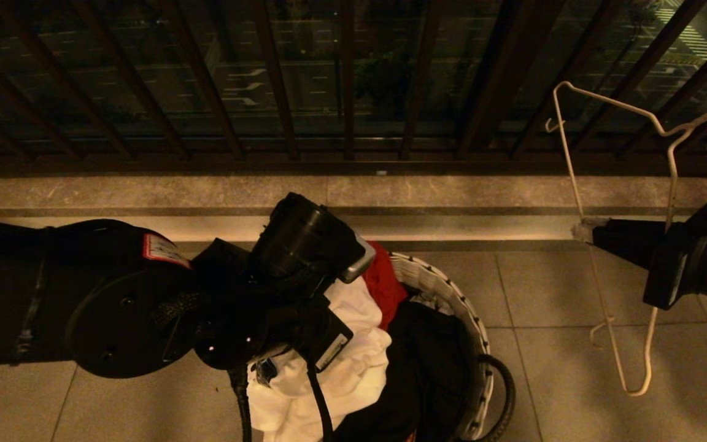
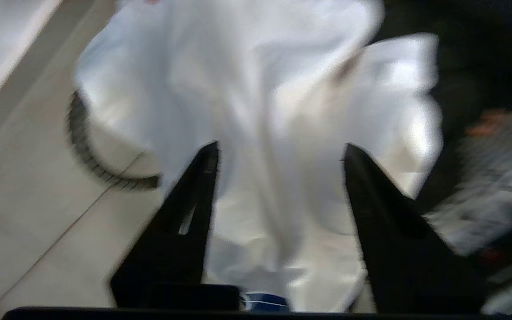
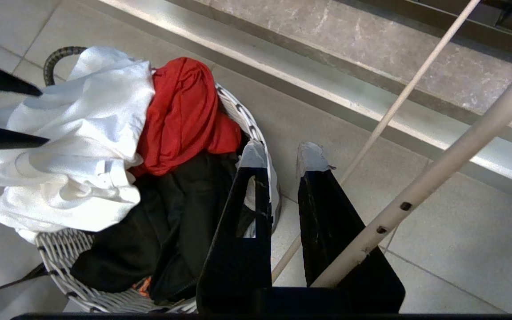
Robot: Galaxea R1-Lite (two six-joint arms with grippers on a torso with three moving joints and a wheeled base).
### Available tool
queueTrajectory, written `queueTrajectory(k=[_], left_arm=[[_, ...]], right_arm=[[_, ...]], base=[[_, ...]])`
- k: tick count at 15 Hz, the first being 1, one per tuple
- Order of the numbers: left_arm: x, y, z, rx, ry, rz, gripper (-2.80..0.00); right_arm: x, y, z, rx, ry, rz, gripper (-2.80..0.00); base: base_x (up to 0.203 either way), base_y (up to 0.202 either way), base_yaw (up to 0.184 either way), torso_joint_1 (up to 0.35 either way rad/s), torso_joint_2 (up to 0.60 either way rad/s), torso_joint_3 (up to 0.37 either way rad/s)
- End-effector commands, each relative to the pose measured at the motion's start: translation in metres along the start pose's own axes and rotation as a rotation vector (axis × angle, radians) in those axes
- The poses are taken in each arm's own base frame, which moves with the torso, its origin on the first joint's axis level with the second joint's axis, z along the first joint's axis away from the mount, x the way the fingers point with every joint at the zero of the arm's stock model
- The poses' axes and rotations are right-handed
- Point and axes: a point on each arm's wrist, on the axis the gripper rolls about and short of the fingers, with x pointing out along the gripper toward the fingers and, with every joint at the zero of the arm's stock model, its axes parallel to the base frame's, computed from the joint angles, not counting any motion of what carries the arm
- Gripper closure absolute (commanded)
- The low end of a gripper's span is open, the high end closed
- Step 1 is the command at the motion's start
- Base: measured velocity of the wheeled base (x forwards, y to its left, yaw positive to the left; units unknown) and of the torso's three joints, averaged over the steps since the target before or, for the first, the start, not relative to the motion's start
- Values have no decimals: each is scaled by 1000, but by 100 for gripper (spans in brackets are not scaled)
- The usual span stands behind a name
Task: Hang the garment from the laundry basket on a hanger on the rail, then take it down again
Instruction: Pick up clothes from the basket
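The white garment (image 1: 353, 368) (image 3: 69, 133) lies bunched at the near-left side of the round white laundry basket (image 1: 445, 288) (image 3: 60, 253) and spills over its rim. My left gripper (image 2: 280, 149) is right over it, open, with the white cloth (image 2: 260, 89) spread between and beyond the two black fingers (image 3: 2, 138). In the head view the left wrist hides those fingers. My right gripper (image 1: 587, 232) (image 3: 282, 153) hangs to the right of the basket, shut on the thin white hanger (image 1: 636, 393) (image 3: 438, 169). No clothes rail is in view.
A red cloth (image 1: 387, 285) (image 3: 185, 115) and a black cloth (image 1: 421, 362) (image 3: 171, 213) fill the rest of the basket. A stone ledge (image 1: 452, 193) and a dark railing of bars (image 1: 347, 80) run behind it. Grey floor tiles (image 1: 550, 288) lie between basket and hanger.
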Motion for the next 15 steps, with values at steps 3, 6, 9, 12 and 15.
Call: queueTrajectory(k=[3,6,9,12,15], left_arm=[[16,-6,-7,33,69,87,-280],[17,-10,-25,90,126,98,-280],[12,-11,-40,111,158,93,-280],[-2,-15,-63,144,189,73,-280],[-7,-17,-87,170,243,63,-280]], right_arm=[[-2,0,1,-3,-9,1,0],[-5,1,3,-6,-22,-1,0],[-7,1,4,-7,-27,-2,0],[-7,1,4,-7,-27,-2,0],[-7,1,4,-7,-28,-2,0]], base=[[0,0,0,0,0,0],[0,0,0,0,0,0],[0,0,0,0,0,0],[0,0,0,0,0,0],[0,0,0,0,0,0]])
